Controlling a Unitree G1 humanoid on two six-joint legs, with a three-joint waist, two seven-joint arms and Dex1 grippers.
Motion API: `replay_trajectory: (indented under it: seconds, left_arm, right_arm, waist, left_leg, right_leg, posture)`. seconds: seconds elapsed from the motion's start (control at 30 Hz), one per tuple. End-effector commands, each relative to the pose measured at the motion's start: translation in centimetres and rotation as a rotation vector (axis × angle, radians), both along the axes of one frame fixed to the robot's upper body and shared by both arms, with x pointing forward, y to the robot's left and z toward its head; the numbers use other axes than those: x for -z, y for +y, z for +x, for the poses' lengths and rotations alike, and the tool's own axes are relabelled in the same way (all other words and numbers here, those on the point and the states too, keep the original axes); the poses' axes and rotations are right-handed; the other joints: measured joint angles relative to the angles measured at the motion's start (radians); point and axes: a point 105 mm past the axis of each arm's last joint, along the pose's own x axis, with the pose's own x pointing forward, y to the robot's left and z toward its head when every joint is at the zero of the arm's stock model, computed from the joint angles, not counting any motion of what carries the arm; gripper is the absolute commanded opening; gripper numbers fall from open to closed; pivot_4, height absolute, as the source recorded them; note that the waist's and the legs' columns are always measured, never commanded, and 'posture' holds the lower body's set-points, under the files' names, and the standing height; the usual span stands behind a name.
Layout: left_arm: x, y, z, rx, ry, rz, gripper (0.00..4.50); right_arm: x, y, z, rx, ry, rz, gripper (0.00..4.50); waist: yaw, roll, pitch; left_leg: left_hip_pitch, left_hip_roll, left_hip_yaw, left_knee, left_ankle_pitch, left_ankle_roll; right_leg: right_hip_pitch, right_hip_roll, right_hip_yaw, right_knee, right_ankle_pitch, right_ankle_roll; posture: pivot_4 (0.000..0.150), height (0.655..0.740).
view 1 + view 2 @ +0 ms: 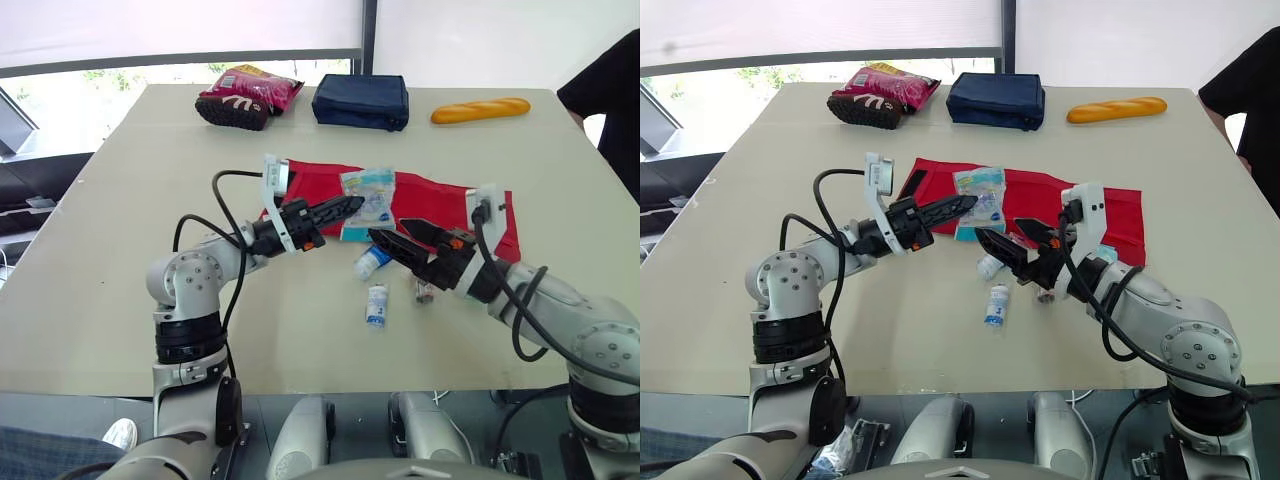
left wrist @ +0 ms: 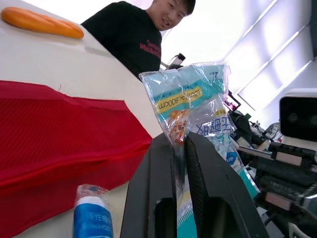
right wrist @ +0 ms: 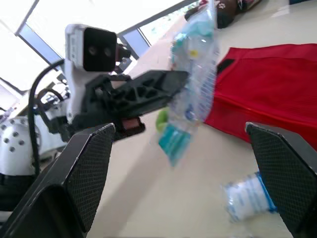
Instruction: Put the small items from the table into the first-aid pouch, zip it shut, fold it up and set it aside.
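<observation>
My left tool (image 1: 355, 205) is closed on the edge of a clear packet (image 1: 368, 205) with blue and white print. The two fingers (image 2: 148, 188) pinch the plastic flat between them, and the packet hangs from that grip over the near edge of the red pouch (image 1: 430, 195), which lies spread flat in the middle of the surface (image 1: 120, 250). My right tool (image 1: 387, 228) is wide open and holds nothing. Its fingers are spread well apart, well above the surface just in front of the pouch, pointing toward the packet. A white and blue roll (image 1: 372, 262) lies just beneath it, a second roll (image 1: 377, 304) lies nearer the front edge, and a small dark item (image 1: 424, 290) rests beside my right wrist. The surface to my left is bare and gives open room. Along the far edge sit a snack bag (image 1: 248, 95), a navy pouch (image 1: 361, 101) and a bread loaf (image 1: 480, 110), all well apart from my tools. A person (image 1: 615, 90) in a black top stands at the far right corner.
</observation>
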Motion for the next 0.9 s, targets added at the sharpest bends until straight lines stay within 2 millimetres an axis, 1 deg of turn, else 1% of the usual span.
replay_trajectory:
  seconds: [0.03,0.07,0.1,0.2,0.23,0.27,0.3,0.33,0.37,0.43,0.53,0.6,0.67,0.7,0.73,0.77,0.8,0.83,0.87,0.9]
  left_arm:
    - [-1.5,-0.3,-0.7,0.019,-0.064,-0.015,0.06]
    - [-1.6,-0.4,-0.7,0.025,-0.065,-0.019,0.06]
    - [-1.5,-0.6,-0.9,0.037,-0.066,-0.018,0.00]
    - [-1.5,-0.9,-1.0,0.050,-0.063,-0.024,0.00]
    - [-1.5,-1.0,-1.0,0.050,-0.061,-0.029,0.00]
    - [-1.5,-1.0,-0.9,0.051,-0.060,-0.031,0.00]
    - [-1.5,-1.1,-1.0,0.057,-0.063,-0.028,0.00]
    - [-1.4,-1.2,-1.1,0.062,-0.063,-0.025,0.00]
    - [-1.4,-1.2,-1.1,0.065,-0.063,-0.023,0.00]
    - [-1.3,-1.1,-1.1,0.066,-0.061,-0.018,0.00]
    - [-1.2,-0.8,-0.9,0.055,-0.062,-0.010,0.00]
    - [-1.2,-0.2,-0.4,0.021,-0.078,0.012,0.00]
    - [-1.2,0.5,-0.1,0.006,-0.096,0.042,0.88]
    - [-1.3,1.1,0.2,-0.013,-0.112,0.061,1.08]
    - [-1.2,1.8,0.7,-0.050,-0.136,0.100,1.64]
    - [-1.2,2.5,1.3,-0.086,-0.162,0.140,1.96]
    - [-1.1,3.2,2.0,-0.132,-0.193,0.181,2.39]
    - [-1.1,4.0,2.8,-0.181,-0.210,0.213,2.98]
    - [-1.1,5.0,3.7,-0.228,-0.256,0.277,3.30]
    - [-0.9,5.8,4.4,-0.267,-0.296,0.346,3.88]
  right_arm:
    - [-1.1,0.2,0.1,0.007,-0.001,0.047,4.50]
    - [-1.2,0.3,0.3,0.011,0.002,0.053,4.50]
    - [-1.4,0.4,0.4,0.015,0.004,0.063,4.25]
    - [-1.8,0.5,0.7,0.020,0.003,0.077,3.45]
    - [-1.9,0.6,0.8,0.021,0.004,0.079,2.78]
    - [-1.9,0.6,0.8,0.021,0.005,0.078,2.50]
    - [-1.9,0.6,0.9,0.026,0.004,0.075,1.85]
    - [-1.9,0.6,1.0,0.029,0.001,0.070,1.43]
    - [-1.9,0.6,1.0,0.031,-0.001,0.068,0.86]
    - [-2.0,0.4,1.1,0.039,-0.002,0.075,0.05]
    - [-2.1,0.1,1.2,0.047,-0.003,0.078,0.03]
    - [-1.9,-0.3,1.2,0.058,0.000,0.070,0.03]
    - [-1.6,-0.7,1.2,0.068,0.008,0.064,0.03]
    - [-1.5,-0.9,1.2,0.072,0.011,0.057,0.03]
    - [-1.3,-1.3,1.2,0.076,0.015,0.051,0.03]
    - [-1.2,-1.5,1.2,0.080,0.019,0.047,0.03]
    - [-1.1,-1.8,1.1,0.084,0.022,0.042,0.03]
    - [-0.9,-2.0,1.1,0.089,0.025,0.035,0.03]
    - [-0.8,-2.4,1.1,0.096,0.028,0.026,0.03]
    - [-0.7,-2.7,1.1,0.103,0.030,0.018,0.03]
  waist:
    - [0.000,0.000,0.000]
    - [0.000,0.000,0.000]
    - [0.000,0.000,0.000]
    - [-0.001,0.000,0.000]
    - [0.000,0.000,0.000]
    - [0.000,0.000,0.000]
    - [0.000,0.000,0.000]
    - [0.000,0.000,0.000]
    - [0.000,0.000,0.000]
    - [0.000,0.000,0.000]
    - [0.000,0.000,0.000]
    - [0.000,0.000,0.000]
    - [-0.001,0.000,0.000]
    - [-0.001,0.000,0.000]
    - [-0.001,0.000,0.000]
    - [-0.001,0.000,0.000]
    - [-0.001,0.000,0.000]
    - [0.000,0.000,0.000]
    - [0.001,0.000,0.000]
    - [0.002,0.000,0.000]
  left_leg:
    - [0.000,0.000,0.000,0.000,0.000,0.000]
    - [0.000,0.000,0.000,0.000,0.000,0.000]
    - [0.000,0.000,0.000,0.000,0.000,0.000]
    - [0.000,-0.001,0.000,0.000,0.000,0.000]
    - [0.000,-0.001,0.000,0.000,0.000,0.000]
    - [0.000,-0.001,0.000,0.000,0.000,0.000]
    - [0.000,-0.001,0.000,0.000,0.000,0.000]
    - [0.000,-0.001,0.000,0.000,0.000,0.000]
    - [0.000,-0.001,0.000,0.000,0.000,0.000]
    - [0.000,-0.001,0.000,0.000,0.000,0.000]
    - [0.000,-0.001,0.000,0.000,0.000,0.000]
    - [-0.001,-0.001,0.000,0.000,0.000,0.000]
    - [-0.001,-0.001,0.000,0.000,0.000,0.000]
    - [-0.001,-0.001,0.000,0.000,0.000,0.000]
    - [-0.001,-0.001,0.000,-0.001,0.000,0.000]
    - [-0.001,-0.001,0.000,-0.001,0.000,0.000]
    - [0.000,-0.001,0.000,-0.001,0.000,0.000]
    - [0.000,-0.001,0.000,-0.001,0.000,0.000]
    - [-0.001,-0.001,0.001,-0.001,0.000,0.000]
    - [-0.001,-0.001,0.001,-0.001,0.000,0.000]
  right_leg:
    - [0.000,0.000,0.000,0.000,0.000,0.000]
    - [0.000,0.000,0.000,0.000,0.000,0.000]
    - [0.000,0.000,0.000,0.000,0.000,0.000]
    - [0.000,0.000,0.000,0.000,0.000,0.000]
    - [0.000,0.000,0.000,0.000,0.000,0.000]
    - [0.000,0.000,0.000,0.000,0.000,0.000]
    - [0.000,0.000,0.000,-0.001,0.000,0.000]
    - [0.000,0.000,0.000,-0.001,0.000,0.000]
    - [0.000,0.000,0.000,-0.001,0.000,0.000]
    - [0.000,0.000,0.000,-0.001,0.000,0.000]
    - [0.000,0.000,0.000,-0.001,0.000,0.000]
    - [0.000,0.000,0.000,-0.001,0.000,0.000]
    - [0.000,0.000,0.000,-0.001,0.000,0.000]
    - [0.000,0.000,0.000,-0.001,-0.001,0.000]
    - [0.000,0.000,0.000,-0.001,-0.001,-0.001]
    - [0.000,0.000,0.000,-0.001,-0.001,-0.001]
    - [0.000,0.000,0.000,-0.002,-0.002,-0.002]
    - [0.000,0.001,0.000,-0.002,-0.003,-0.003]
    - [-0.001,0.001,0.000,-0.002,-0.003,-0.003]
    - [0.000,0.001,0.000,-0.002,-0.003,-0.003]
  posture:
    - [0.150,0.7105]
    - [0.150,0.7105]
    - [0.150,0.7105]
    - [0.150,0.7105]
    - [0.150,0.7105]
    - [0.150,0.7105]
    - [0.150,0.7105]
    - [0.150,0.7105]
    - [0.150,0.7105]
    - [0.150,0.7105]
    - [0.150,0.7105]
    - [0.150,0.7105]
    - [0.150,0.7105]
    - [0.150,0.7105]
    - [0.150,0.7105]
    - [0.150,0.7105]
    - [0.150,0.7105]
    - [0.150,0.7105]
    - [0.150,0.7105]
    - [0.150,0.7105]
